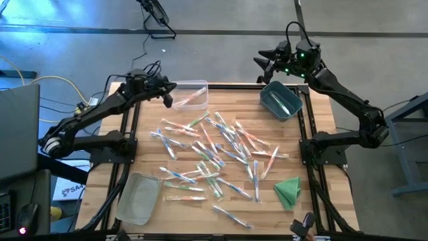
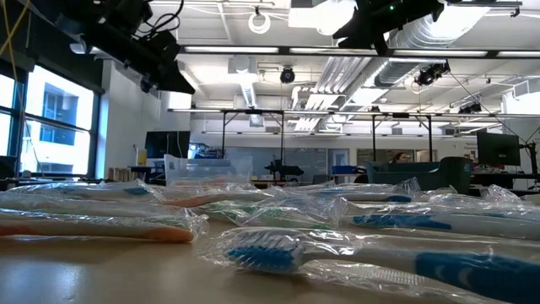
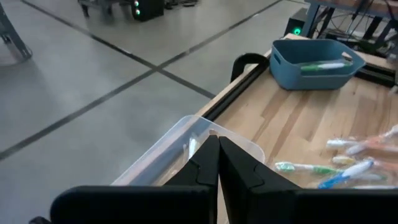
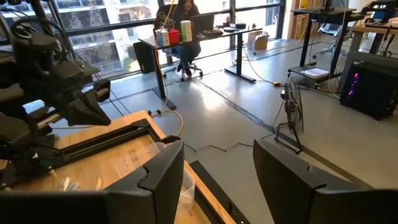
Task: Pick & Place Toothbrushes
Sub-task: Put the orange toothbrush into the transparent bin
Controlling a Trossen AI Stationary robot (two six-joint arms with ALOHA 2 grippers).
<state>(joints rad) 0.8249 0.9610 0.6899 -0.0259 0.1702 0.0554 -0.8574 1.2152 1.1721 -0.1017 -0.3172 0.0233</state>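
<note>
While left gripper (image 1: 167, 99) hung clenched, empty, over clear bin (image 1: 192, 86), right gripper (image 1: 266, 65) gaped off-table; both clear of brushes (image 1: 214, 150) wrappers.

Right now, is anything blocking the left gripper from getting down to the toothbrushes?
Nothing visible blocks it. The left gripper, shut and empty, hangs by the near edge of the clear bin. The toothbrushes lie scattered on open table just beyond it, with only air between.
</note>
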